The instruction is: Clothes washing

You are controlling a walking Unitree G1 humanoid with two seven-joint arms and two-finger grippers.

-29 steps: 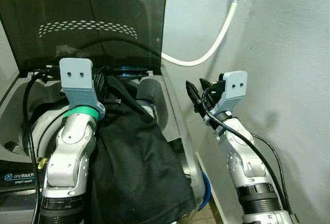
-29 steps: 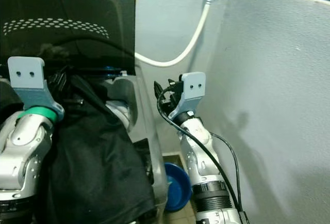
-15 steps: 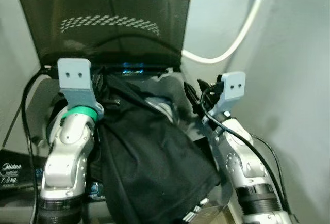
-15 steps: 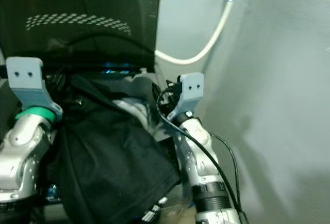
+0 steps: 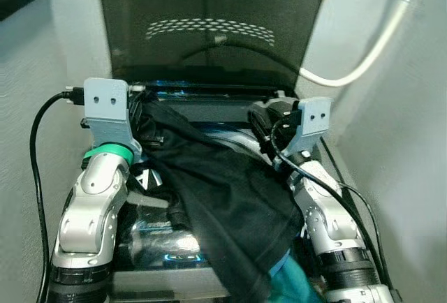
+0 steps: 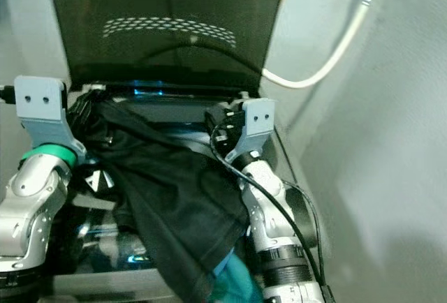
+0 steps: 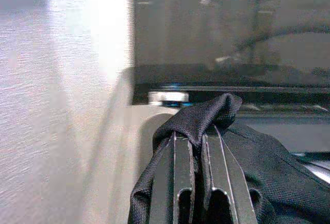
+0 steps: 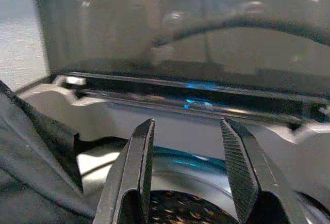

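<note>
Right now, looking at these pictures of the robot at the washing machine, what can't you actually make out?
- Inside the drum: in the eye views the black cloth garment drapes over the top-loading washing machine.
- The left claw: in its wrist view the garment wraps its tips.
- The white hose: the picture's top edge cuts it off.
- The teal item: cut off at the bottom edge.

No legible text, brand, number or sign found in any view. The control strip at the near edge of the washing machine [image 5: 160,244] shows blue-lit markings, too blurred and shaded to read. The dotted pattern on the raised dark lid [image 5: 209,24] forms no characters.
</note>
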